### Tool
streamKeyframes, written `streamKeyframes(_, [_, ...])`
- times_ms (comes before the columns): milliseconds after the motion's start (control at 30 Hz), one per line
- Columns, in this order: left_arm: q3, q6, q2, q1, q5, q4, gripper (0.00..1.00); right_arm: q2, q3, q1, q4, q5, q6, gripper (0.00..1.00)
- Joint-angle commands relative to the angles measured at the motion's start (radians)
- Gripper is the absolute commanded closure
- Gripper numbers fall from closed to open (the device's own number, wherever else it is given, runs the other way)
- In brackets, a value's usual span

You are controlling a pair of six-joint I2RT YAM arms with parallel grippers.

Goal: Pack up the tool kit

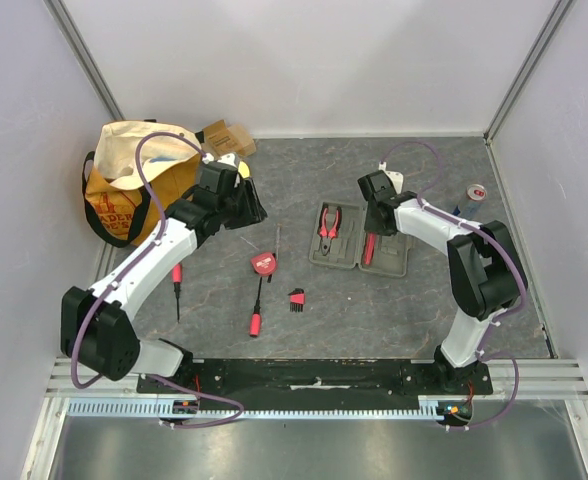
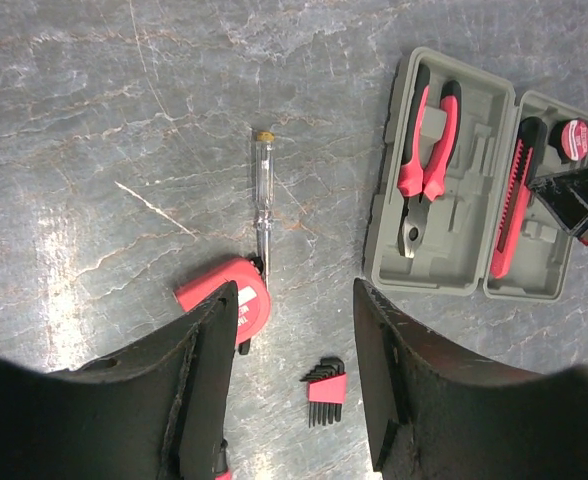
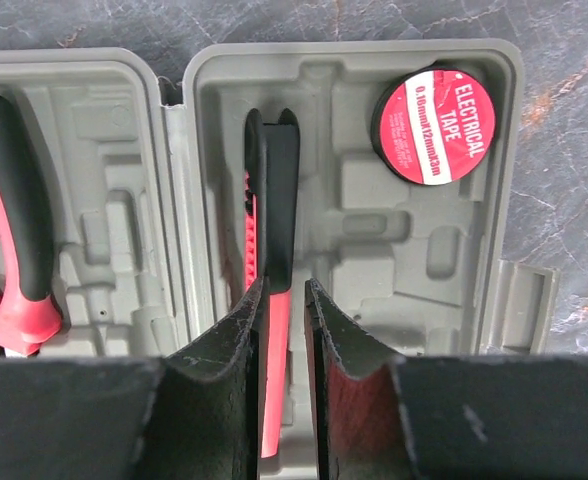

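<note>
The tool kit's grey-green case (image 1: 346, 262) lies open right of the table's centre. Red-and-black pliers (image 3: 14, 260) sit in its left half. A red-and-black utility knife (image 3: 274, 190) lies in a slot of the right half, with a roll of electrical tape (image 3: 434, 125) in the far corner. My right gripper (image 3: 284, 285) hangs low over the knife, open only a crack, its fingers straddling the handle with a thin gap on the right. My left gripper (image 2: 294, 300) hovers open and empty near the red tape measure (image 2: 224, 295).
A clear tester screwdriver (image 2: 263, 195), a red-handled screwdriver (image 1: 257, 312) and another screwdriver (image 1: 177, 285) lie on the table. The orange-and-cream tote bag (image 1: 124, 190) and cardboard box (image 1: 226, 135) stand far left. A small red-and-white round object (image 1: 474, 192) sits far right.
</note>
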Motion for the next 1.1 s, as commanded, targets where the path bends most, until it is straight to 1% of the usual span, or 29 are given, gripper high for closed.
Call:
streamKeyframes(0, [0.026, 0.013, 0.015, -0.004, 0.049, 0.032, 0.44, -0.041, -0.018, -0.012, -0.038, 0.054, -0.014, 0.74])
streamKeyframes(333, [0.024, 0.011, 0.031, -0.003, 0.066, 0.031, 0.45, -0.059, -0.062, -0.021, -0.001, 0.017, -0.034, 0.75])
streamKeyframes(667, [0.026, 0.013, 0.029, -0.003, 0.07, 0.032, 0.45, -0.123, 0.005, -0.02, -0.014, -0.004, -0.022, 0.75])
streamKeyframes(867, [0.026, 0.011, 0.034, -0.004, 0.072, 0.032, 0.45, -0.07, 0.033, -0.021, -0.008, -0.075, -0.042, 0.74])
streamKeyframes(1067, [0.027, 0.013, 0.039, -0.004, 0.072, 0.032, 0.45, -0.021, 0.03, -0.021, 0.0, -0.099, -0.038, 0.74])
